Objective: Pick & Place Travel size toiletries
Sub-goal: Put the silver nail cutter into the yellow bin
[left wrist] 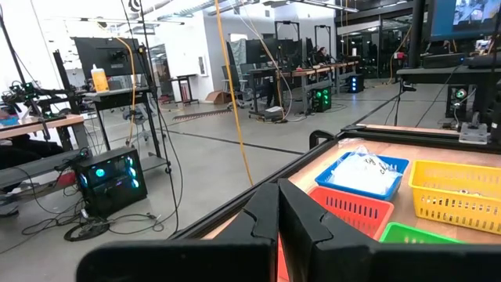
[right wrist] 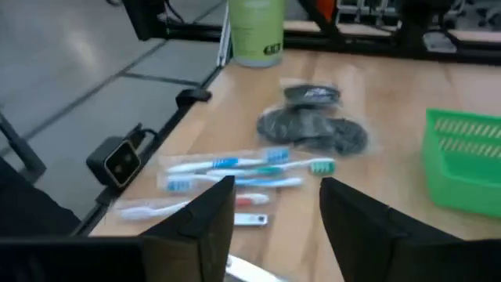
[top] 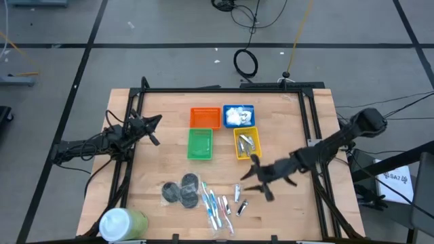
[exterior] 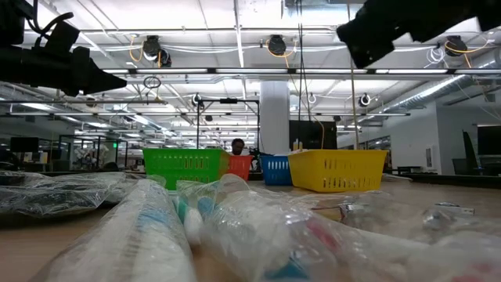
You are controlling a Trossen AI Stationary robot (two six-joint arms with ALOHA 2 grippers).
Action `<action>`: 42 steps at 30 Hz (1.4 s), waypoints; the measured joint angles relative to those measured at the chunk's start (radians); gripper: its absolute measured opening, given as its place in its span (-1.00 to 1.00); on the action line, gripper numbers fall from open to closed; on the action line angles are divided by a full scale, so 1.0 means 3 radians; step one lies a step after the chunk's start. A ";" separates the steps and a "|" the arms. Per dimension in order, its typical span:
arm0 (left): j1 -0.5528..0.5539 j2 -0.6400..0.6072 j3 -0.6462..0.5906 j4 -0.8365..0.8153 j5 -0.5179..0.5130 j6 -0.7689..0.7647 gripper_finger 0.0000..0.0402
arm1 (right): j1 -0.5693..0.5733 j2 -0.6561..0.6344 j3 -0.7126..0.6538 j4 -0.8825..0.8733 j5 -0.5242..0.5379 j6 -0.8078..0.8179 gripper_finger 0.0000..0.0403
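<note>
Reaching in from the table's right edge, the right arm stretches well above the wood with its right gripper (top: 256, 177) hanging just beside the yellow basket (top: 246, 144), toward the near side of the table, and above the tiny silver clippers (top: 240, 200). Its fingers (right wrist: 205, 215) stand parted with nothing between them, and the wrist view looks past them at the toothbrushes (right wrist: 235, 174) in clear wrappers and the dark grey discs (right wrist: 313, 125) beyond. More clippers lie inside the yellow basket, and the white packets (top: 237, 116) fill the blue basket (top: 239, 115). An orange basket (top: 205, 118) sits beside the blue one, with a green basket (top: 199, 144) in front of it. The toothbrushes lie fanned near the front edge, between the discs and the loose clippers. A white-and-green tub (top: 122, 222) lies at the front left corner. At the left side, the left gripper (top: 154, 130) is held above the table, pointing toward the baskets, its fingers (left wrist: 270, 219) pressed together and empty.
</note>
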 joint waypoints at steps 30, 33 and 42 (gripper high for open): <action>-0.0001 0.0000 0.0000 0.0000 0.0001 0.0000 -1.00 | 0.0151 0.2157 0.1569 -0.0813 -0.0257 -0.0256 0.02; -0.0001 0.0000 0.0000 0.0001 -0.0001 0.0000 -1.00 | 0.0103 0.2157 0.1562 -0.0939 -0.0250 -0.0256 0.01; 0.0000 0.0000 0.0000 0.0000 0.0000 0.0000 -1.00 | -0.0080 0.1914 0.1525 -0.1505 0.0259 -0.0272 -0.03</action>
